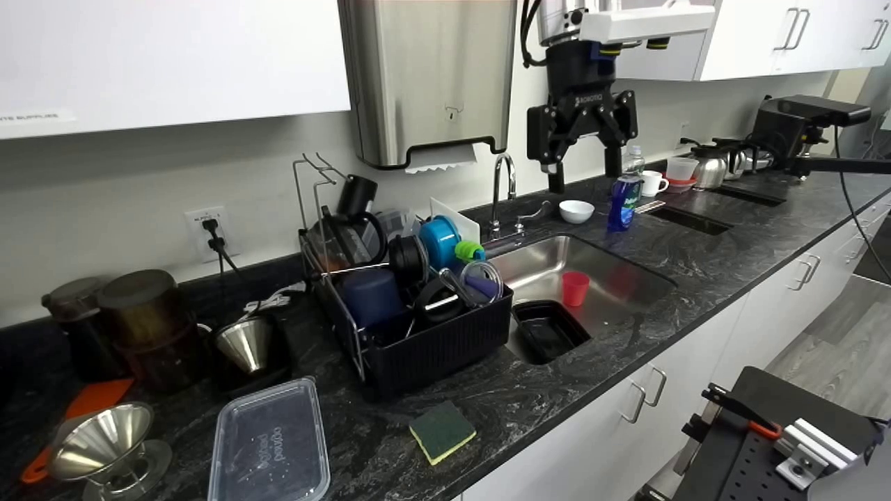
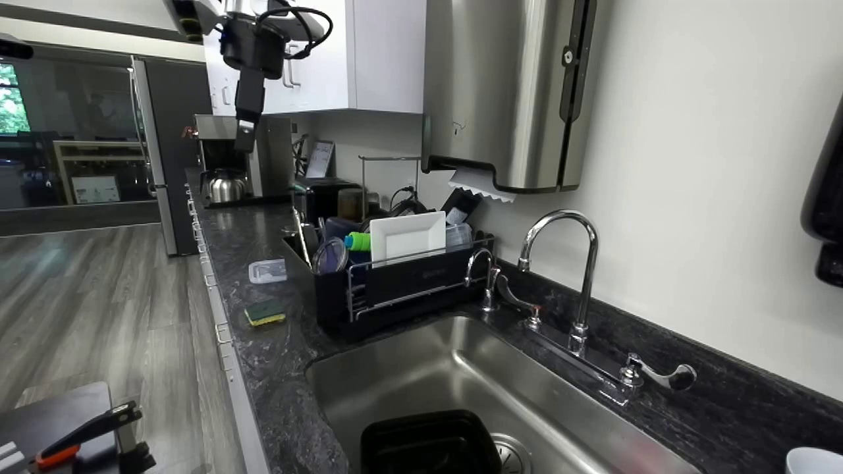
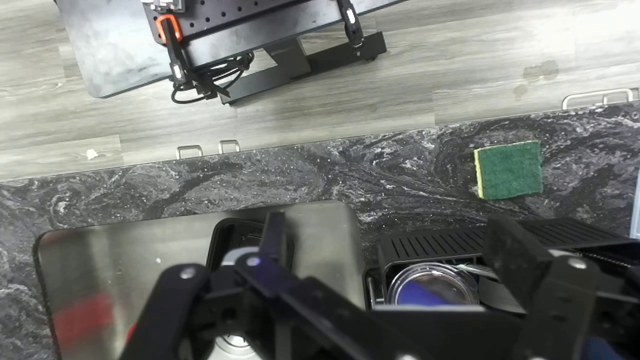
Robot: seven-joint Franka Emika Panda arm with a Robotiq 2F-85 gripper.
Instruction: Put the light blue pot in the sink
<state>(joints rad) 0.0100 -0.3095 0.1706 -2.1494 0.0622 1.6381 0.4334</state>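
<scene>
The light blue pot [image 1: 438, 241] stands tilted among dishes in the black dish rack [image 1: 445, 353] in an exterior view. It is hidden in the wrist view and behind the white plate in an exterior view. The steel sink [image 1: 619, 271] lies beside the rack; it also shows in an exterior view [image 2: 395, 368] and in the wrist view [image 3: 322, 235]. My gripper [image 1: 585, 170] is open and empty, pointing down, high above the counter. In the wrist view its fingers [image 3: 390, 227] are wide apart, over the sink edge and the rack.
The sink holds a red cup [image 1: 575, 288] and a black tray [image 1: 550, 330]. A white plate [image 2: 407, 238], a green-capped item [image 1: 470, 251] and a clear lid [image 3: 432, 285] crowd the rack. A faucet [image 2: 586, 283] rises behind the sink. A sponge [image 3: 509, 170] lies on the counter.
</scene>
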